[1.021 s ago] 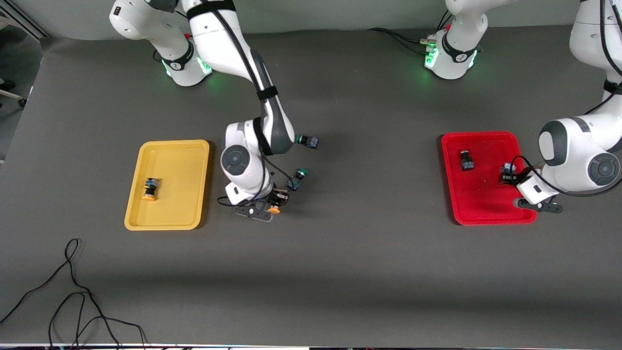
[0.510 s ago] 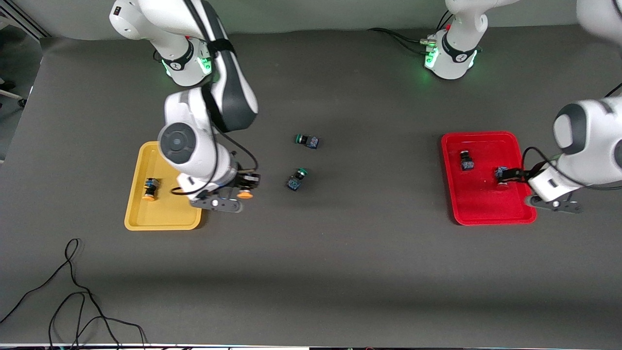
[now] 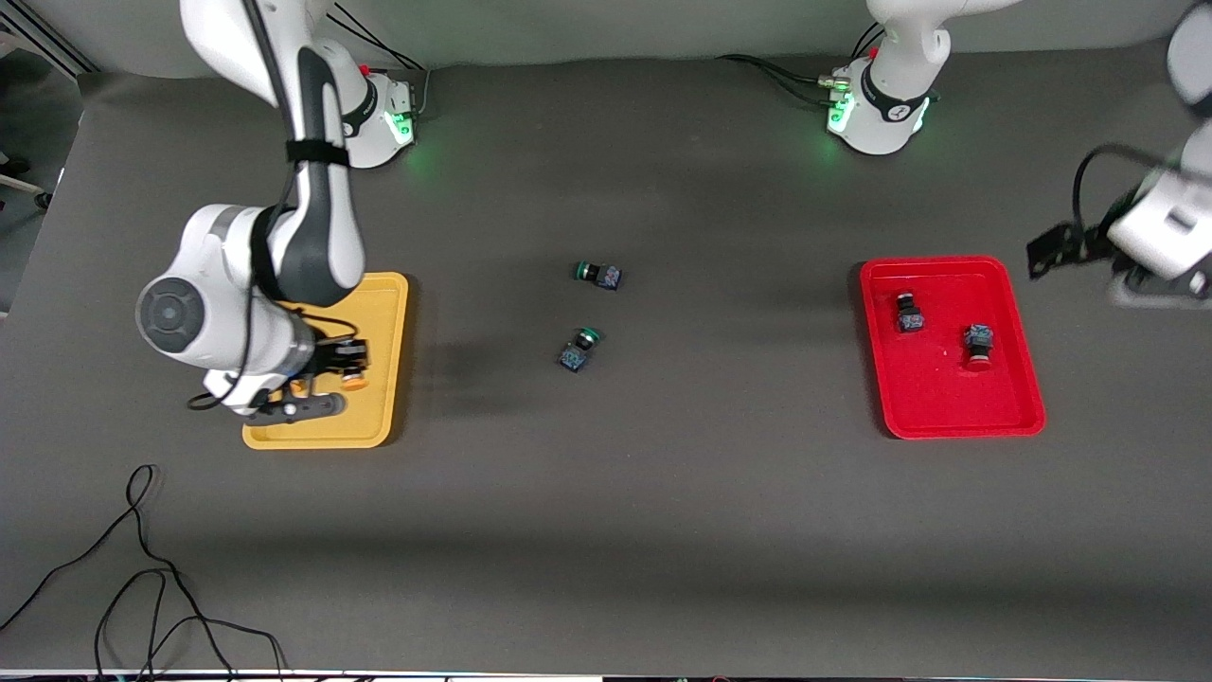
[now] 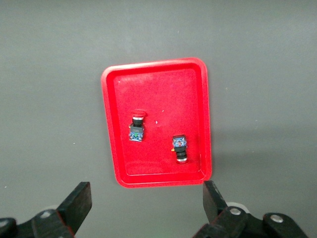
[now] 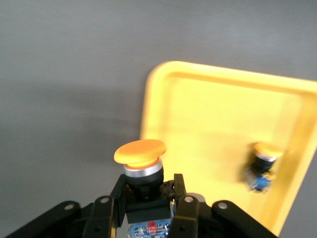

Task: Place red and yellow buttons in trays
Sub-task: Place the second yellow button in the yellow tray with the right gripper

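Two red-capped buttons now lie loose in the red tray [image 3: 1018, 417], one [image 3: 909, 313] toward its upper part in the front view and the other [image 3: 978, 345] just lower beside it. Half a second ago the left pincer [image 3: 1060, 248] hung at that second button; now it has let go and lifted clear, out to the upper right of the frame past the tray's corner. In the left wrist view its jaws stand wide apart with nothing between them, and the tray with both red buttons lies below. I would say the red half of the job is done.

At the lower left of the frame, the right pincer [image 3: 327, 365] has travelled from the middle of the counter [image 3: 663, 521] to a spot over the yellow tray [image 3: 388, 303]. It is clamped on a yellow-capped button [image 5: 140, 153], cap up, as the right wrist view shows. A second yellow button [image 5: 261, 168] already lies in that tray; in the front view the arm hides it.

Setting this last one down looks like the only step left.

Two green-capped switches, one [image 3: 598, 274] above the other [image 3: 577, 348], sit at the middle of the counter, untouched and no part of the task.
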Action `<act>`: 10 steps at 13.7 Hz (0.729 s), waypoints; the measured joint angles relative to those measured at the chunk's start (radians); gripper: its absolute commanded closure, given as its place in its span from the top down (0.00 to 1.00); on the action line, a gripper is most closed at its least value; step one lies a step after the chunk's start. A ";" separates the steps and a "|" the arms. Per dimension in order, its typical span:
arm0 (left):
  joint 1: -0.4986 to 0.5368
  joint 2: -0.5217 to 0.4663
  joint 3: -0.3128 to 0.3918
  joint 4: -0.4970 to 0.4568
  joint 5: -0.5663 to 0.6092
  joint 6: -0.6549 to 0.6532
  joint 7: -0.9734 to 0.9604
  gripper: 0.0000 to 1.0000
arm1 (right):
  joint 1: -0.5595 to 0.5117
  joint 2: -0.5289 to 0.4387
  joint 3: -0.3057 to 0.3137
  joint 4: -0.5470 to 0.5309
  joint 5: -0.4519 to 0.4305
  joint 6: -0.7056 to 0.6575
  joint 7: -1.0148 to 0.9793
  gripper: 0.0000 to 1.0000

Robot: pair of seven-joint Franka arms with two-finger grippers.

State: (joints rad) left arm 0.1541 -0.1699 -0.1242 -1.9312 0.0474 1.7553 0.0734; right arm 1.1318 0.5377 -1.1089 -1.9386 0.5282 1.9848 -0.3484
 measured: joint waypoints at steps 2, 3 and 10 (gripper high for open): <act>-0.002 -0.053 0.000 -0.008 -0.004 0.000 -0.005 1.00 | -0.023 0.008 0.021 -0.120 0.081 0.120 -0.107 0.15; -0.003 -0.062 0.000 -0.010 -0.005 0.000 -0.007 1.00 | -0.032 0.027 0.038 -0.156 0.135 0.155 -0.156 0.15; -0.016 -0.100 -0.002 -0.034 -0.015 0.002 -0.051 1.00 | -0.070 0.168 0.098 -0.157 0.283 0.190 -0.250 1.00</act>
State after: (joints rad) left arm 0.1382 -0.2698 -0.1262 -1.9655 0.0322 1.7578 0.0227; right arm 1.0621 0.7057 -1.0112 -2.0953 0.8117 2.1745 -0.5983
